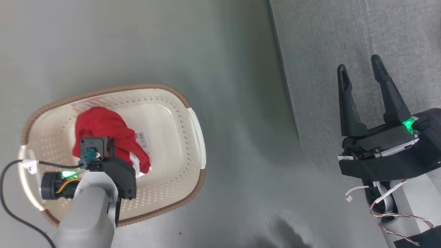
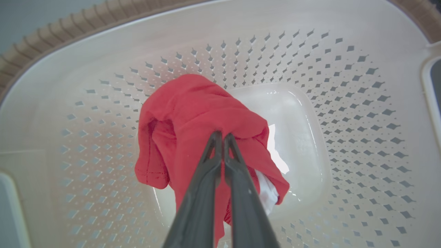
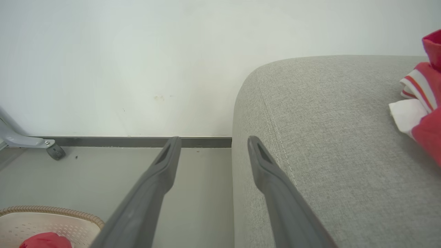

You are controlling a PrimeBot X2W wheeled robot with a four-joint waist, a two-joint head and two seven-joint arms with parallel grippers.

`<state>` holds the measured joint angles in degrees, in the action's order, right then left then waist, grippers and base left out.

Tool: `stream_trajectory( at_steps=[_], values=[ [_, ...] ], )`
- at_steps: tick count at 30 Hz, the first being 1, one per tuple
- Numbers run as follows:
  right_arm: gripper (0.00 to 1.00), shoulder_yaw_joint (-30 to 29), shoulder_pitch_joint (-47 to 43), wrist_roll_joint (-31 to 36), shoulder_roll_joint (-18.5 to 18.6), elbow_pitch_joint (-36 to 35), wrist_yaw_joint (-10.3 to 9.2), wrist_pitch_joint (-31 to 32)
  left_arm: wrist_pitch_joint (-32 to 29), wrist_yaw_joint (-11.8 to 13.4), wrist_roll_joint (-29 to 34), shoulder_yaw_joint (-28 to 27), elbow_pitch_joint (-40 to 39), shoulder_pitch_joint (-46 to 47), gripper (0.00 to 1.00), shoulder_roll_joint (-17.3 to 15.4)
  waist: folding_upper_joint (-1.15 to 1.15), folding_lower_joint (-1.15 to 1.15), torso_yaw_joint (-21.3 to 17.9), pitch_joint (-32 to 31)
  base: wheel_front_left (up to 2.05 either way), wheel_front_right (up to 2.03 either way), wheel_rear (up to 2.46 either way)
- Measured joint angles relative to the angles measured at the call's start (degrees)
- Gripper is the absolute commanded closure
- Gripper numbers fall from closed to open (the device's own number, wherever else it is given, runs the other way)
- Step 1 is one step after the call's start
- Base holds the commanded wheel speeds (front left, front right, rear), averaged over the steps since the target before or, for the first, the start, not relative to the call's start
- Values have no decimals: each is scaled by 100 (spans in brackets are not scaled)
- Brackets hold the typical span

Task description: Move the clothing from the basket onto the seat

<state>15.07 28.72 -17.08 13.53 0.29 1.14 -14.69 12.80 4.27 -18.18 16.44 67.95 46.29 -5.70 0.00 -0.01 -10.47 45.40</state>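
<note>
My left pincer (image 2: 220, 136) is nearest, its fingers pressed together on a fold of the red fabric garment (image 2: 193, 110). The garment lies inside the cream-white perforated plastic basket (image 2: 310, 51), at eight o'clock in the head view. My right pincer (image 1: 358, 63) stands wide and empty over the grey upholstered sofa seat (image 1: 327, 27) at two o'clock. A second red garment with white stripes (image 3: 425, 86) rests on that seat, at three o'clock in the right wrist view.

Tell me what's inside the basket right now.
One bunched red garment with a white tag, pinched by the shut left claw. Around it the basket shows bare plastic; anything beneath the fabric is covered.
</note>
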Motion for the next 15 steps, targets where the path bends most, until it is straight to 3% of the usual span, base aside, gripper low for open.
stream_trajectory(
  at_steps=[15],
  values=[
    [0,-56,-286,-10,83,797,93,-1,147,-285,-164,-74,-225,-558,100,179,0,0,401,-1058,0,0,0]
  ],
)
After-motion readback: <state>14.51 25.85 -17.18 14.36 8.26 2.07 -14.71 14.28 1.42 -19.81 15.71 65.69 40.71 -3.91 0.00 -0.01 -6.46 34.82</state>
